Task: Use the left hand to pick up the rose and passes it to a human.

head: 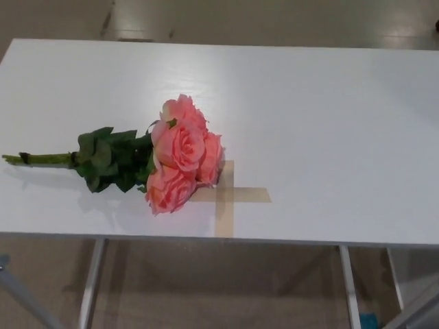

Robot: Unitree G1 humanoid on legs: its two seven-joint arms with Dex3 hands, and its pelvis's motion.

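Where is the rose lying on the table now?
In the head view, the rose lies flat on the white table, left of centre near the front edge. Its blooms partly cover the tape cross, and its stem points left.

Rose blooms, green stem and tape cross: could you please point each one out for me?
rose blooms (182, 147), head view, on the middle bloom.
stem (44, 159), head view, on its bare end.
tape cross (240, 195), head view, on its right arm.
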